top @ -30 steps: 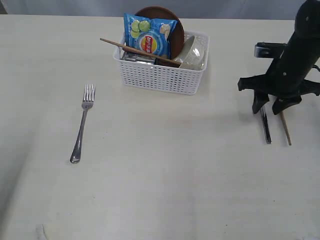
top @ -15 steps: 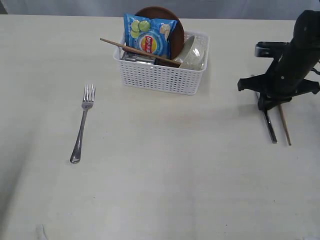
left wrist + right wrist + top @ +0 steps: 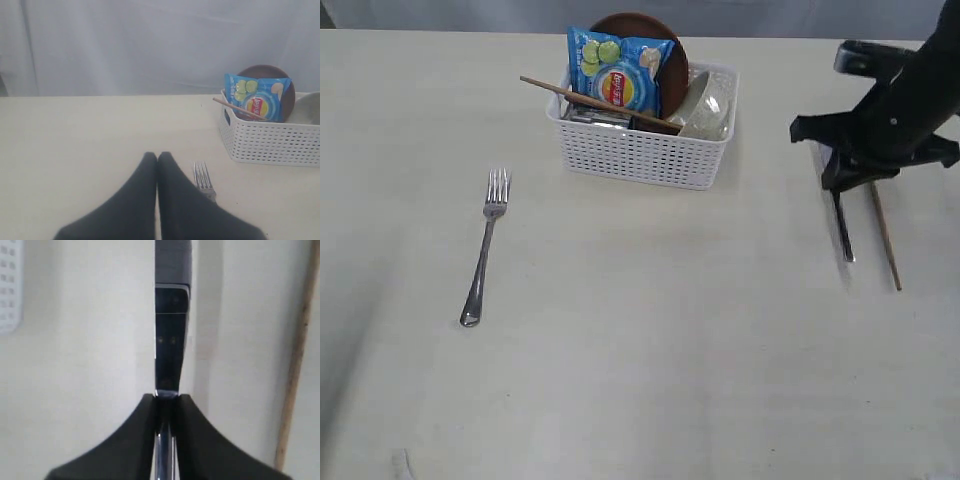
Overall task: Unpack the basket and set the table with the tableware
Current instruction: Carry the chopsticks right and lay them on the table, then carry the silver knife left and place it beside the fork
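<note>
My right gripper [image 3: 846, 182] [image 3: 165, 398] is shut on the steel knife [image 3: 841, 228] [image 3: 170, 340], which hangs a little above the table [image 3: 670, 330] at the right. One wooden chopstick [image 3: 884, 236] [image 3: 295, 370] lies on the table just beside it. The white basket [image 3: 640, 155] [image 3: 270, 142] at the back centre holds a brown plate [image 3: 672, 55], an off-white bowl [image 3: 707, 105], a second chopstick [image 3: 590, 100] across its rim and a blue chip bag [image 3: 618, 75]. The fork [image 3: 485, 250] [image 3: 202, 177] lies on the left. My left gripper [image 3: 157, 156] is shut and empty, well above the table.
A pale curtain hangs behind the table's far edge. The right arm stands over the table's right side, well apart from the basket. The left arm does not show in the exterior view.
The right gripper closed on the knife, lifted it off the table and carried it a little toward the far side. The chopstick beside it stayed down.
</note>
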